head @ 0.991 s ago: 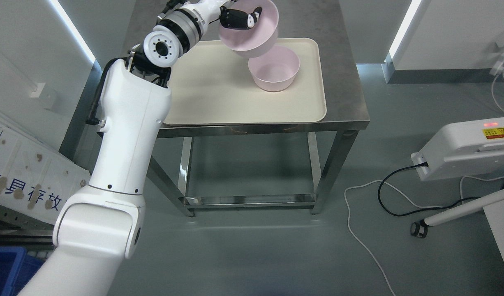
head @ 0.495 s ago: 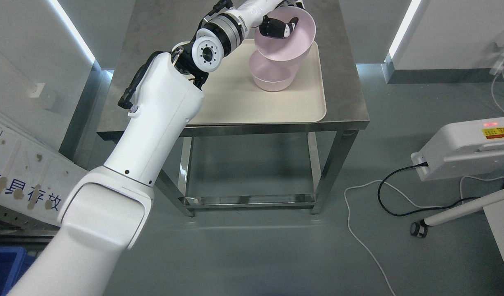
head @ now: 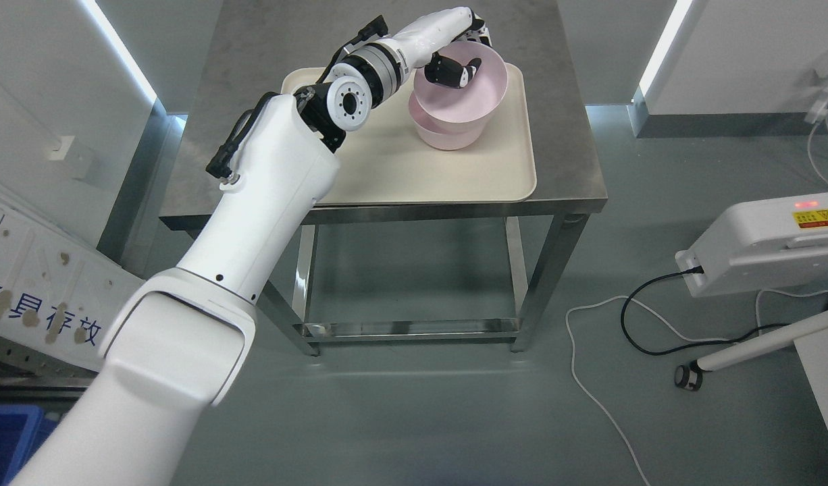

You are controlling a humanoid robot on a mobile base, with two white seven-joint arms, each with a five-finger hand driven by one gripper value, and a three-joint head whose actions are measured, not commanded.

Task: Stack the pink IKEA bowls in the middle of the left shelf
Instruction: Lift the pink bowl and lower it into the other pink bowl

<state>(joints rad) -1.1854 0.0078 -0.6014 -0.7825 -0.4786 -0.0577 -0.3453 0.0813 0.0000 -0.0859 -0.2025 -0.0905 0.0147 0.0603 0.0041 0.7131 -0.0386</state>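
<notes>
Left arm comes in from lower left, big white upper arm rising diagonally, elbow joint with round black-holed flange over the tray's left part, forearm reaching up-right across the tray (head: 387, 162). Left robot hand (head: 456, 67) is at the far right part of the tray, dark fingers (head: 462, 71) curled over the far rim and down inside the upper pink bowl (head: 464, 101), gripping its wall; the thumb side is hidden behind the rim. Wrist bent so the hand dips downward into the bowl.

The upper pink bowl sits tilted, mouth facing somewhat toward the camera and left, its base lowered into the lower pink bowl (head: 448, 137). Cannot tell if it is fully seated; it looks partly nested, rim well above the lower one's rim on the right side. The lower pink bowl stands upright on the cream tray, near the tray's back right corner.

Tray lies on the steel worktop (head: 569, 155), filling part of its top. Worktop has metal legs and a low crossbar frame.

Right arm not in view.

Off to the right on the grey floor: white device (head: 765, 250) with a red light and yellow label, black cable (head: 647, 331) plugged into it, white cable (head: 589, 385) trailing across the floor.
</notes>
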